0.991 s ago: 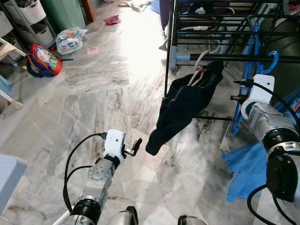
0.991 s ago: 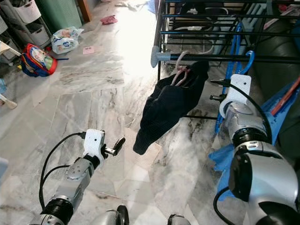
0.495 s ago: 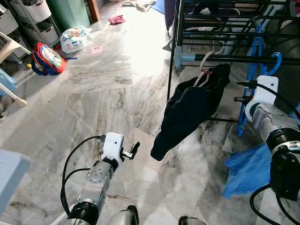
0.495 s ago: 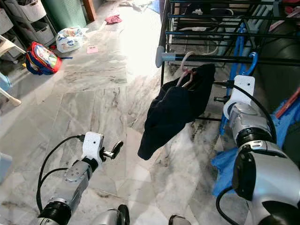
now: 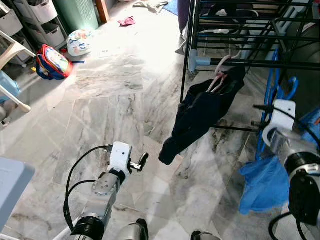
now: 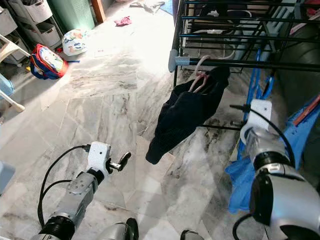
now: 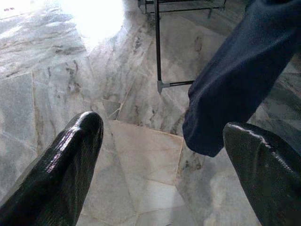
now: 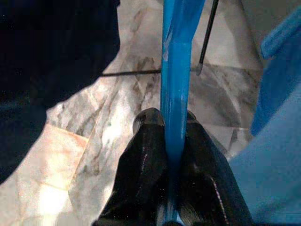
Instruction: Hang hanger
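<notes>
Right gripper (image 8: pixel 171 141) clamped on blue plastic hanger (image 8: pixel 176 70), hook dropped below black metal rack rail (image 5: pixel 270 64); hanging undone. Left gripper (image 7: pixel 160 155) wide open, empty.

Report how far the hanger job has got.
Done: a dark garment on a pale hanger already hangs from the drying rack's rail.
In hand: the right end effector is shut on the blue hanger; its hook sits below the rail, not over it.
Left: hooking the blue hanger on the rail and letting go. The left end effector is open over the floor.
</notes>
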Robot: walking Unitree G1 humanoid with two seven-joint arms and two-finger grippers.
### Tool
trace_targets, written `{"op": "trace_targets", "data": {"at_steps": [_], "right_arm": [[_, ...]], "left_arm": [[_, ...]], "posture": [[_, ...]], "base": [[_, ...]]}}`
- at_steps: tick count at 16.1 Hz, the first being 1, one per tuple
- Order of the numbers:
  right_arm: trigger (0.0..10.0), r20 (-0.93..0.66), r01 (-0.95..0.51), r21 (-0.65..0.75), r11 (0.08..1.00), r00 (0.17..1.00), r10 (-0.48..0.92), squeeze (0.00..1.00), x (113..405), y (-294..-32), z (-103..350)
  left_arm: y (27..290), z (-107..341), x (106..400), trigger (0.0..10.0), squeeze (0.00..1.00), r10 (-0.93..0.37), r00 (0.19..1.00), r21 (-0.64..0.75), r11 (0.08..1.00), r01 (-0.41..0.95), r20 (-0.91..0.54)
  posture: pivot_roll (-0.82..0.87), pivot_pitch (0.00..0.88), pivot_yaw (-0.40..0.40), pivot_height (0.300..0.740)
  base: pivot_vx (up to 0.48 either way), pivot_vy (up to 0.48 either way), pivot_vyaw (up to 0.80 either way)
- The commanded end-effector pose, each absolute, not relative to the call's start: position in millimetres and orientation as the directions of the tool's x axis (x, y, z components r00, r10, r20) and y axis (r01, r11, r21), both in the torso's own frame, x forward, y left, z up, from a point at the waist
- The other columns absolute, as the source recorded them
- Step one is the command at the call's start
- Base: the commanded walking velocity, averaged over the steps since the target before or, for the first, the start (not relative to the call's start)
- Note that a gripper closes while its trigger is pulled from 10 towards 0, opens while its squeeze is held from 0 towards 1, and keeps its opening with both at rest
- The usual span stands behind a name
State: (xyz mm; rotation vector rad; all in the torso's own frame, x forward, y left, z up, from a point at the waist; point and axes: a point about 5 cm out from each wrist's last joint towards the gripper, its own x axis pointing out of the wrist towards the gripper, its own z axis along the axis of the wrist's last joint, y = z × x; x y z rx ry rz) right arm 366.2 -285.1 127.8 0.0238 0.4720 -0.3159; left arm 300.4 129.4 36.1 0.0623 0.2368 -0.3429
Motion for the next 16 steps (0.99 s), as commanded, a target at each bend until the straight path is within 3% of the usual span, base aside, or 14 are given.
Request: {"op": "trace_targets", "data": {"at_steps": [1, 7, 12, 13, 16], "right_arm": [[10.0, -0.455, 0.319, -0.04, 0.947, 0.838, -0.301, 0.0, 364.4, -289.6, 128.0], [10.0, -0.376, 0.29, -0.093, 0.952, 0.875, -0.304, 0.0, 360.9, -279.0, 115.6], [10.0, -0.279, 0.315, -0.121, 0.941, 0.899, -0.337, 0.0, 302.1, -242.1, 64.0], [10.0, -0.285, 0.318, -0.061, 0.946, 0.903, -0.322, 0.0, 291.1, -233.0, 60.4], [10.0, -0.254, 0.321, -0.063, 0.945, 0.911, -0.326, 0.0, 266.4, -213.3, 62.9]], "left_arm": [[131.0, 34.3, 299.1, 10.0, 0.0, -0.325, 0.911, 0.026, 0.939, 0.342, -0.255], [127.4, 72.8, 306.6, 10.0, 0.0, -0.367, 0.929, 0.038, 0.929, 0.369, -0.045], [143.8, 86.2, 297.7, 10.0, 0.0, -0.345, 0.938, 0.048, 0.938, 0.344, 0.022], [145.7, 84.0, 297.8, 10.0, 0.0, -0.339, 0.941, 0.052, 0.94, 0.338, 0.012], [141.7, 86.3, 300.6, 10.0, 0.0, -0.347, 0.938, 0.03, 0.938, 0.347, 0.013]], "posture": [[0.07, 0.187, 0.057, 0.74], [0.06, 0.187, 0.051, 0.74], [0.0, 0.194, 0.071, 0.74], [-0.02, 0.198, 0.075, 0.74], [-0.06, 0.202, 0.082, 0.74]], "base": [[0.0, 0.0, 0.0], [0.0, 0.0, 0.0], [0.0, 0.0, 0.0], [0.0, 0.0, 0.0], [0.0, 0.0, 0.0]]}}
